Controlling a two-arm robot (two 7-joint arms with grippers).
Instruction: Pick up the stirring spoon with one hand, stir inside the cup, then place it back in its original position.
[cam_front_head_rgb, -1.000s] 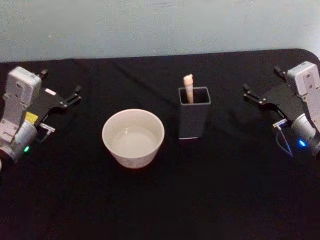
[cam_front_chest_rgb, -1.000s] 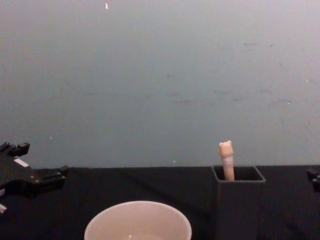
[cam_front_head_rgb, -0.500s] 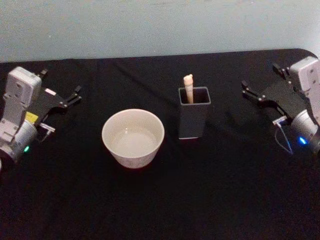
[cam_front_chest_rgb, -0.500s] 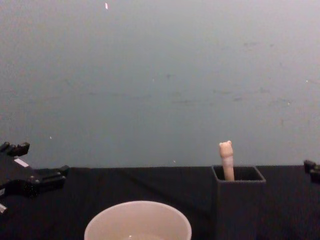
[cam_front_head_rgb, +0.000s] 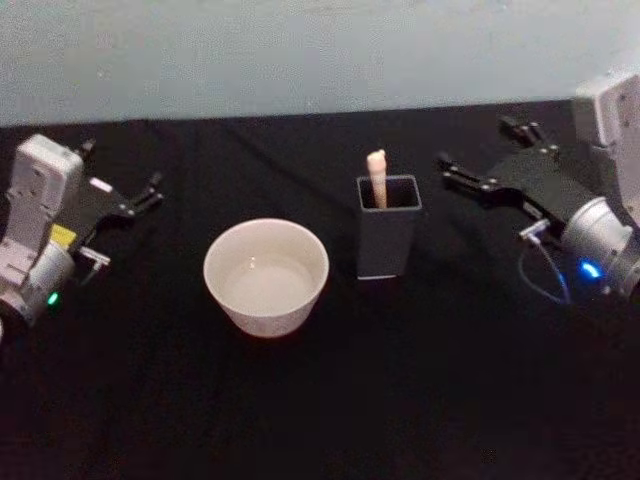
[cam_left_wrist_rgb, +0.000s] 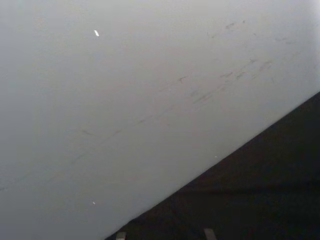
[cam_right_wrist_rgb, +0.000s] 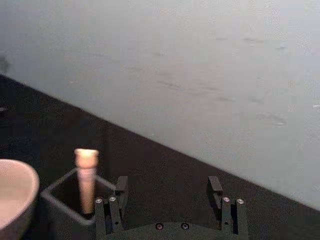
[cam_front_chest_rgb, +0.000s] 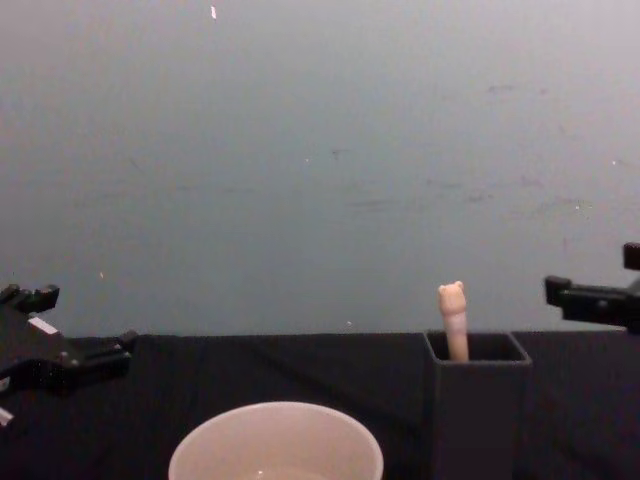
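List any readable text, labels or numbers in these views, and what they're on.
No text is legible.
The white label on the left claw: too blurred to read.
The yellow sticker by its wrist: too blurred to read.
On the cup, holder box and stirring spoon: no lettering seen.

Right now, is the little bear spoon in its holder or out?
In: the stirring spoon stands upright inside the dark holder.

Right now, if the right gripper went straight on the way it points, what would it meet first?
Probably nothing near: the open right gripper aims past the stirring spoon and its holder, at bare table and wall. Depth is unclear.
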